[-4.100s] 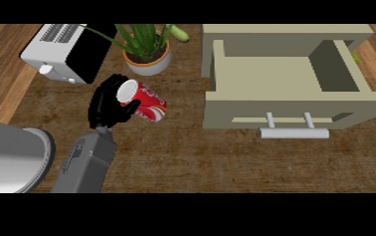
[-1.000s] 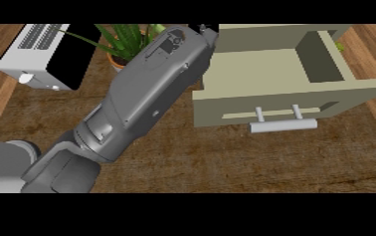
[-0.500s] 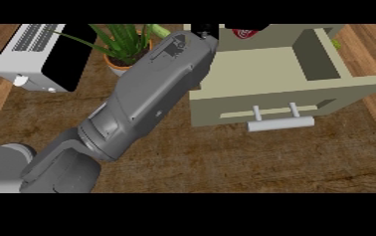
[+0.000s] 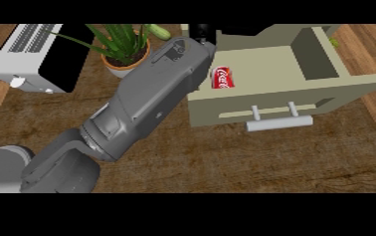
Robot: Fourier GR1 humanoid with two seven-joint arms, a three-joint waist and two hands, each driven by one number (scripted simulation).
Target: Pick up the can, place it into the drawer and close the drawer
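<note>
Driving the rig remotely here, so this is just what my head cam gives me. Using the open beige box-shaped drawer (image 4: 275, 78) as my reference point: far off to its left sits the white slotted toaster with a black side panel (image 4: 37, 56), then nearer to it the green spiky plant in a tan pot (image 4: 123, 51). My big grey left forearm (image 4: 140, 110) cuts diagonally across the brown wood-grain worktop (image 4: 242, 160) up to the drawer's left wall. Only a sliver of the black left hand (image 4: 202, 31) pokes out past the wrist, so I can't tell whether its fingers are spread or curled. My right hand isn't on camera at all.

The red cola can with white lettering (image 4: 223, 77) lies on its side on the drawer floor, hard against the left wall and right beside my forearm. It looks like it's in.

Handling-wise I'd guess it's light, thin-walled, smooth and keen to roll, so if I had to regrab it I'd wrap around the middle of the barrel. What's left is the pale bar handle (image 4: 279, 123) on the drawer front: rigid, easy to push flat.
</note>
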